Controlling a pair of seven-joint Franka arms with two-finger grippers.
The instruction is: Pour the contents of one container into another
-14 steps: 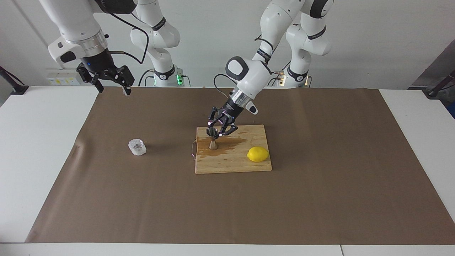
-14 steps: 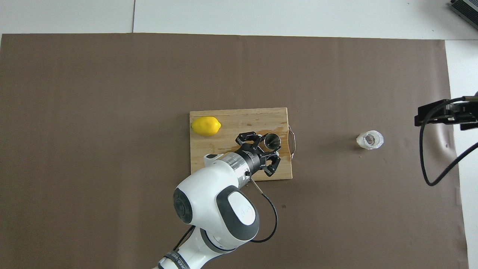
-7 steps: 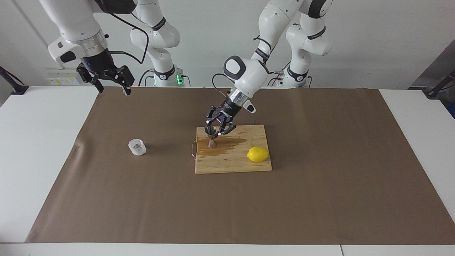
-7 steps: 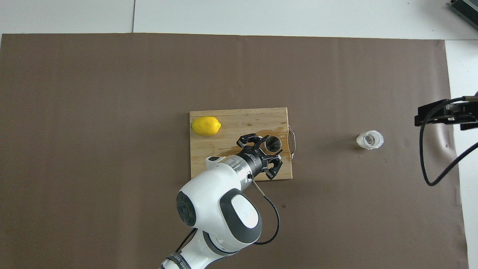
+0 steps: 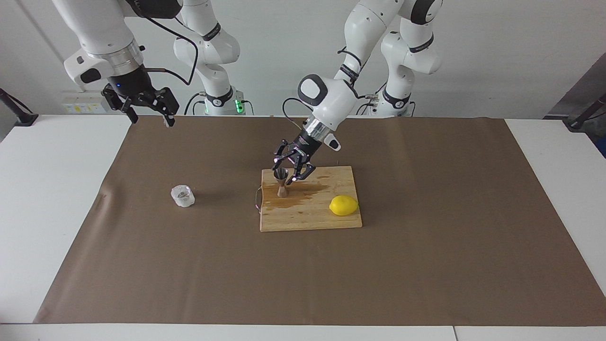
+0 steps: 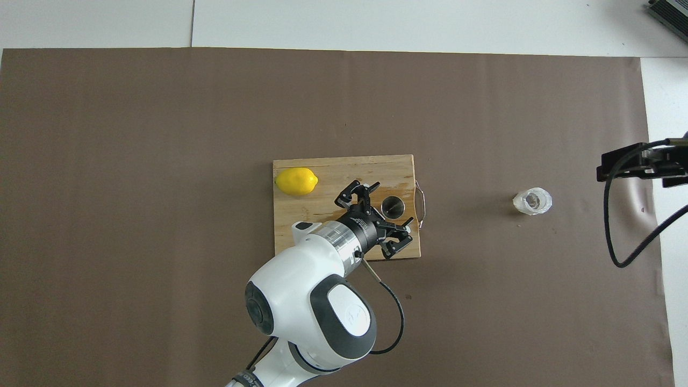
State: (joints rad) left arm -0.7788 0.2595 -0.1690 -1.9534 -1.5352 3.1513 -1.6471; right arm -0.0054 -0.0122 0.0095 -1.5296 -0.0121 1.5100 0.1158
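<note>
The steel jigger [image 5: 282, 189] stands upright on the wooden cutting board [image 5: 307, 219], at the board's end toward the right arm; in the overhead view its round mouth [image 6: 393, 206] shows. My left gripper [image 5: 284, 173] is open and tilted over the jigger's top, one finger on each side and apart from it; it also shows in the overhead view [image 6: 392, 202]. The clear glass cup [image 5: 182, 196] stands alone on the brown mat toward the right arm's end [image 6: 532, 201]. My right gripper [image 5: 151, 120] waits open and empty, high over the mat's side edge.
A yellow lemon [image 5: 343, 205] lies on the board's end toward the left arm [image 6: 296, 181]. A wet stain spreads on the board beside the jigger. A wire handle [image 6: 422, 204] sticks out of the board toward the cup. The brown mat [image 5: 426, 265] covers the table.
My left gripper's fingers have spread wider around the jigger and the hand has risen slightly. The jigger, the cup and the right arm have not moved.
</note>
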